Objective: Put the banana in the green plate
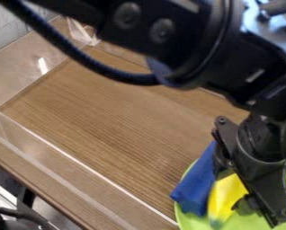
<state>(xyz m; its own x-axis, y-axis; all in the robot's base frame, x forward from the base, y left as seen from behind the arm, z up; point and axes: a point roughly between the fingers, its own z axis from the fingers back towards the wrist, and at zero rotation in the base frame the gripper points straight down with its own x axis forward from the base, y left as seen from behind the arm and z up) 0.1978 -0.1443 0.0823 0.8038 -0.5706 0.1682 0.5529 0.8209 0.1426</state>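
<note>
The banana (224, 198) is seen just left of and partly beneath the gripper (256, 192), over the green plate (190, 220), its long axis slanting beside the blue block (196, 186). Whether the fingers are spread or pinching cannot be told. If released, a straight lift is best made, the block being crowded leftward.
</note>
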